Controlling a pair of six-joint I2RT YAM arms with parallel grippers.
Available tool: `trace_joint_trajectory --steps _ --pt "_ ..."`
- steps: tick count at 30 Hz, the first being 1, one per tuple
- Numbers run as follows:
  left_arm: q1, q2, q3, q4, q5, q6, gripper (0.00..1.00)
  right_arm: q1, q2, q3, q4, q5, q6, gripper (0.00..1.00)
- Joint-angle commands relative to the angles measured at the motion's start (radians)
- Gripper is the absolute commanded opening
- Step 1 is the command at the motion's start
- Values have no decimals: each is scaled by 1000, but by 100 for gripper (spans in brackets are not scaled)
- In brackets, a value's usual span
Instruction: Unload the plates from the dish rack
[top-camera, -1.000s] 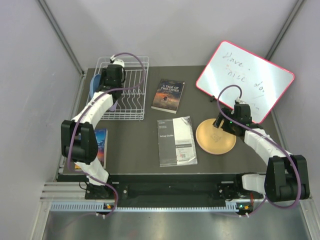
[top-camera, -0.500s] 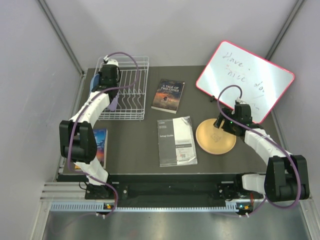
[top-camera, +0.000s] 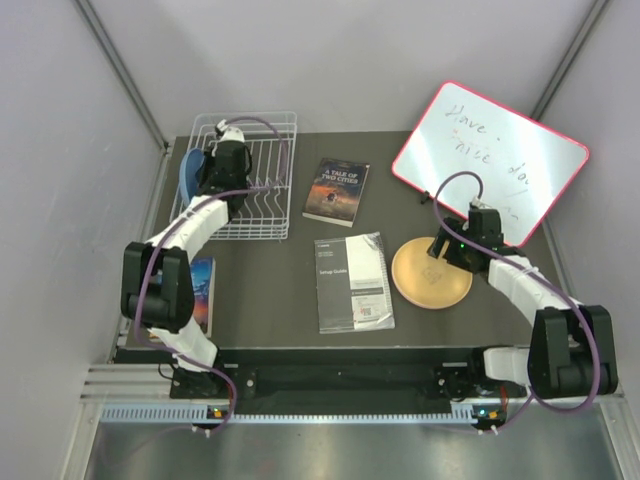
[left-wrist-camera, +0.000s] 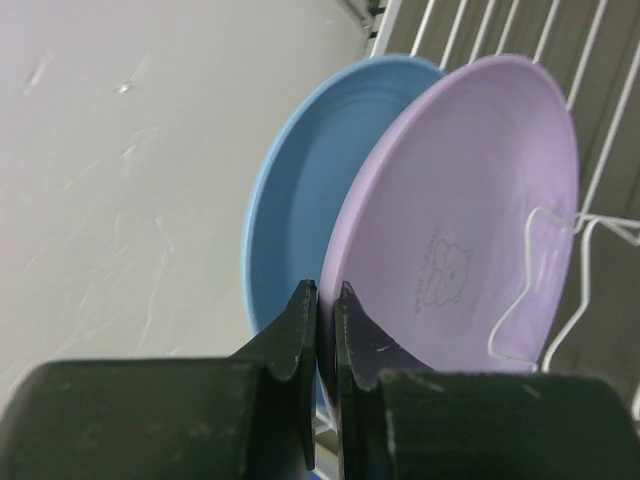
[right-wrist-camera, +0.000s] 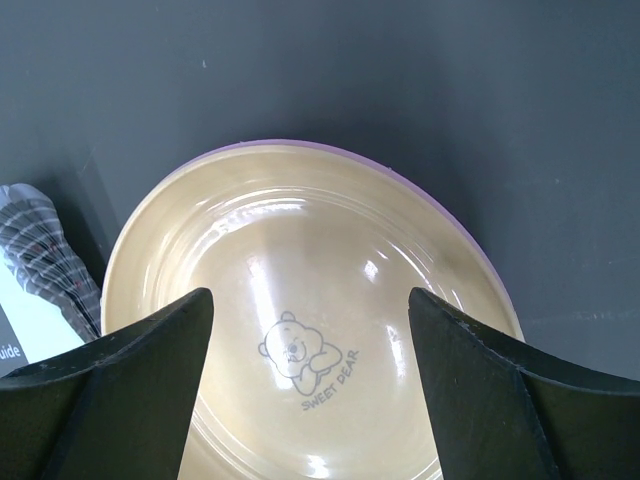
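Left pincer (left-wrist-camera: 325, 295) pinches the rim of the lavender plate (left-wrist-camera: 460, 230). The plate stands on edge at the nine o'clock end of the dish rack (top-camera: 265, 200), its edge running twelve to six, with the blue plate (left-wrist-camera: 300, 190) just behind. Right pincer (right-wrist-camera: 310, 297) is spread above the orange-tan plate (right-wrist-camera: 300, 230), which lies flat at four o'clock on the counter (top-camera: 280, 290).

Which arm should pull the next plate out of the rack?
Left. The left gripper is shut on the rim of the lavender plate in the dish rack. The right gripper hangs open over the orange-tan plate on the table, far across from the rack.
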Motion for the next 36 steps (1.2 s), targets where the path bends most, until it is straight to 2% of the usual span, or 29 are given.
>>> trace_joint_trajectory --steps 1,6,13,15,18,20,23,24,25,28,29,30,32,33,35,36 --pt "-45 -46 -99 284 -137 100 0 -9 14 35 24 -9 -10 79" --pt "-96 -59 -180 461 -177 183 0 -11 11 31 23 -3 -16 79" --pt "-130 -17 -110 299 -100 53 0 -9 18 32 29 -6 -14 79" --pt "-148 -5 -97 297 -125 50 0 -9 19 31 27 -6 -14 79" --pt "-183 15 -113 364 -226 129 0 -9 22 31 27 -4 -13 79" --pt "-209 30 -143 565 -302 276 0 -9 19 29 29 -3 -13 79" --pt "-217 64 -220 895 -344 486 0 -9 21 26 30 -3 -10 79" --pt "-216 75 -254 973 -346 534 0 -9 21 26 32 -3 -8 79" --pt "-214 87 -268 1141 -350 632 0 -9 21 23 32 -1 -10 79" --pt "-209 147 -295 1358 -353 830 0 -11 19 22 34 0 -7 79" --pt "-209 177 -306 1514 -349 885 0 -9 19 20 35 0 -14 79" --pt "-211 193 -305 1596 -338 986 0 -11 19 17 34 3 -11 79" --pt "-211 219 -292 1718 -327 1065 0 -11 22 14 37 6 -14 79" --pt "-212 217 -286 1730 -324 1102 0 -12 27 12 38 6 -14 79" --pt "-212 188 -282 1687 -320 1096 0 -11 31 12 46 2 -8 79" --pt "-212 168 -282 1648 -318 1046 0 -11 39 14 46 -1 -8 79"
